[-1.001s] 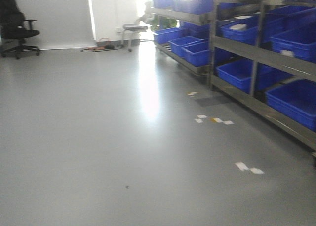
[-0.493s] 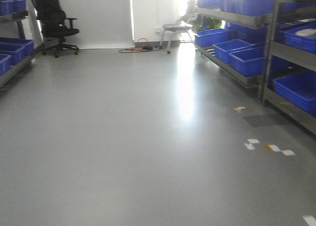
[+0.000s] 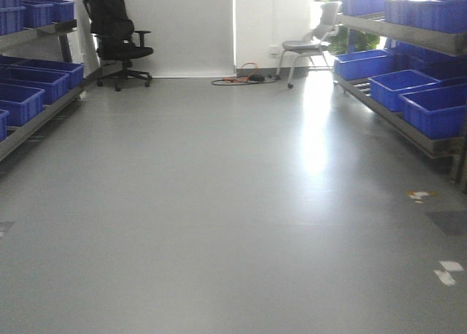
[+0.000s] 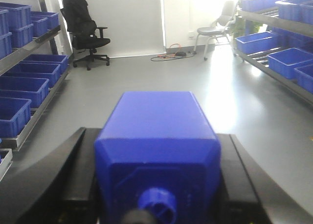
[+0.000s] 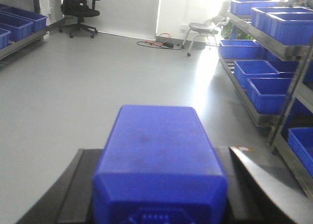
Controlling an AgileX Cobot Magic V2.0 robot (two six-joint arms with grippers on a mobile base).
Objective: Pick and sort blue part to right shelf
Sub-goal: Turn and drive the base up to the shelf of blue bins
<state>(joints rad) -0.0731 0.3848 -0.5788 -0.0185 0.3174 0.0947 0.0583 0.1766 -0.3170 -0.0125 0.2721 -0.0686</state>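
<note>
- Right wrist view: your right gripper is pinching the blue part, a wide, solid-blue plastic block shaped like a box. A dark finger presses in on each flank.
- The part's flat base points away from the tool and its other end faces the camera, cropped by the bottom edge.
- Left wrist view: your left gripper is clamped the same way on a second load, a narrower blue block of plastic with a small round knob towards the lens.
- So the pick looks done: the blue part is off any surface and held in the tool over the bare grey floor.
- What's left is the sort. The right shelf, a grey metal rack of open blue plastic bins, stands ahead of the right gripper and off to its right, well apart from it.
- The front view looks straight down the aisle, with the left rack on one side and a black office chair at the far wall. Neither arm shows in it.
- You'd need to bring the base round towards that right-hand rack before the arm can reach a bin. Which bin is meant, I can't tell.
</note>
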